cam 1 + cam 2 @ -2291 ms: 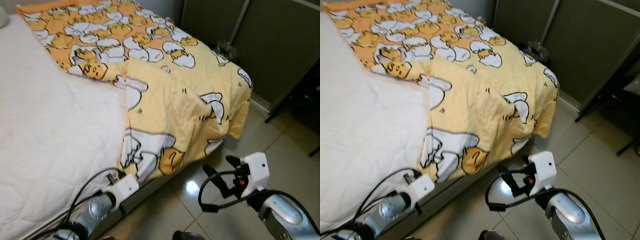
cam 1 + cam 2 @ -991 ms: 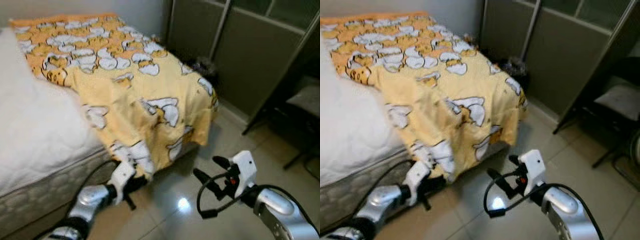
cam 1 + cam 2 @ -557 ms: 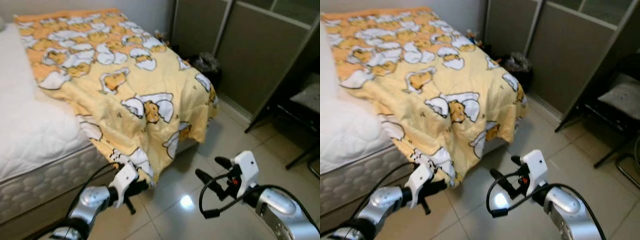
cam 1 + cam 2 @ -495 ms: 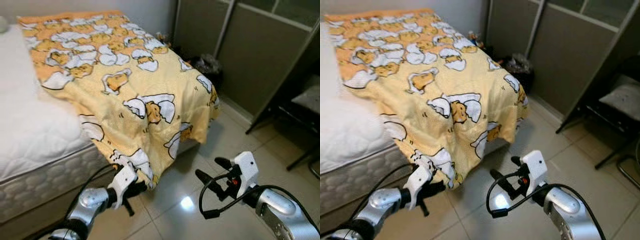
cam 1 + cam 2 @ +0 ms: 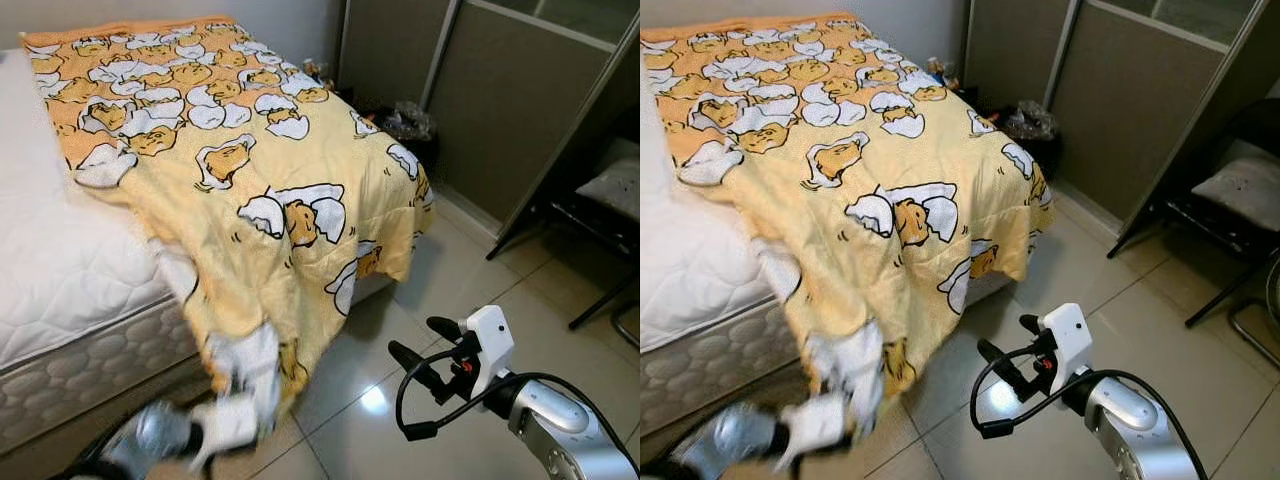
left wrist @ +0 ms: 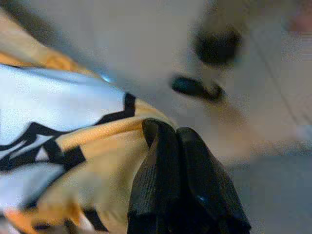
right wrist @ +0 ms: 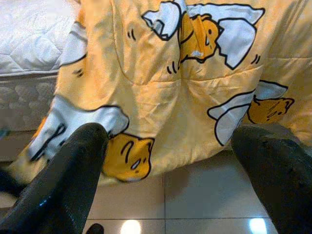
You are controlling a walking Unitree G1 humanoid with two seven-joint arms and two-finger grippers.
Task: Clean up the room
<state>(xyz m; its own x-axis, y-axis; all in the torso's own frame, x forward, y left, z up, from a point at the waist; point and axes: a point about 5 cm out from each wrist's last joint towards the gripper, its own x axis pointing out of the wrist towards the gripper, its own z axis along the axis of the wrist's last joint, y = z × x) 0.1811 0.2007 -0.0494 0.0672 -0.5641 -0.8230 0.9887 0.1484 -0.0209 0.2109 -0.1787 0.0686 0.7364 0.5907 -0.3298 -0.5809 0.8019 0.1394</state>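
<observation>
A yellow blanket (image 5: 250,170) printed with cartoon eggs lies over the white mattress (image 5: 70,260) and hangs over the bed's side. Its lowest corner (image 5: 255,365) drops almost to the floor. My left gripper (image 5: 235,420), blurred with motion, is at that corner low beside the bed. In the left wrist view its black fingers (image 6: 168,161) are pressed together on the blanket's edge (image 6: 97,141). My right gripper (image 5: 415,337) hovers open over the tiles, right of the hanging blanket, holding nothing. The right wrist view shows its fingers (image 7: 73,165) spread wide, facing the draped blanket (image 7: 180,73).
Grey sliding closet doors (image 5: 500,100) run along the right wall. A dark bin with a bag (image 5: 405,125) stands at the bed's far corner. A black-legged chair (image 5: 600,200) is at the right. Glossy floor tiles (image 5: 450,270) lie between bed and closet.
The left gripper has moved across at about the same height with the blanket corner, stretching the blanket. The right gripper has hardly moved. The camera view shifted slightly.
</observation>
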